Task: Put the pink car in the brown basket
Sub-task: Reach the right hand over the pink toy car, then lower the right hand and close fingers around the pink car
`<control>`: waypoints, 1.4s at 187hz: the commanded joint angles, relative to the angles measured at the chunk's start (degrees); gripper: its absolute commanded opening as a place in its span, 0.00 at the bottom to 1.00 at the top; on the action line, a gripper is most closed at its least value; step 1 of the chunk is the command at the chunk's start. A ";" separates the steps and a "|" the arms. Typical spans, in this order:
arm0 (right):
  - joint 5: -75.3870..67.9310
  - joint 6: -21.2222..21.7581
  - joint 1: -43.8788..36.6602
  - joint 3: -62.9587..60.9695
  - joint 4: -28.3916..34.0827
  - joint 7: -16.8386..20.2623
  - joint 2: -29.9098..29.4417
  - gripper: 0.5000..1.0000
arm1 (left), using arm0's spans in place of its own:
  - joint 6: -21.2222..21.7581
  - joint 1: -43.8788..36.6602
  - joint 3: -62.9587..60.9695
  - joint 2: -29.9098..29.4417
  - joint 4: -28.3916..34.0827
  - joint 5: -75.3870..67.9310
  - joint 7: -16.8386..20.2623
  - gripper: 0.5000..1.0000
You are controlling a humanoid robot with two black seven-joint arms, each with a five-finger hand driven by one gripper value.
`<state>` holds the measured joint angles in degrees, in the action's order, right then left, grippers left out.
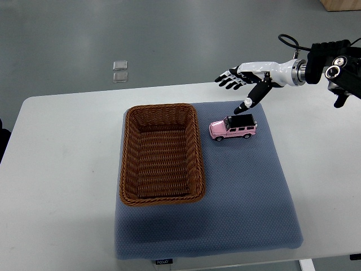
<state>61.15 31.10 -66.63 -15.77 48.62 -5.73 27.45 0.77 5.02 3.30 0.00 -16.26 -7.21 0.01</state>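
A pink toy car (233,127) with a black roof stands on the blue-grey mat (248,192), just right of the brown wicker basket (198,148). The basket is empty. My right hand (241,83) comes in from the right edge and hovers above and behind the car. Its fingers are spread, the thumb (248,102) points down toward the car's roof, and it holds nothing. The left arm does not show.
The mat lies on a white table (62,169). Two small clear squares (120,71) lie on the grey floor beyond the table's far edge. A dark shape shows at the left edge (3,141).
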 commanded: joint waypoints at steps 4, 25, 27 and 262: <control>4.85 -2.09 -2.71 6.10 0.07 1.95 -0.82 0.81 | 0.02 -0.01 0.04 0.00 0.08 0.01 -0.01 1.00; 5.12 -5.61 -2.10 8.56 -1.16 3.88 -2.13 0.81 | 0.02 -0.01 0.04 0.00 0.08 0.01 -0.01 1.00; 5.12 -5.87 -2.10 8.74 -1.33 3.97 -2.31 0.81 | 0.02 -0.01 0.04 0.00 0.00 0.01 -0.01 1.00; 6.09 -11.85 2.74 11.64 -5.99 1.78 -6.44 0.00 | 0.02 -0.01 0.30 0.00 0.44 0.09 -0.10 1.00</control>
<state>67.36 19.07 -63.37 -3.95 42.05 -3.59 20.20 0.80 5.01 3.61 0.00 -15.81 -7.11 -0.09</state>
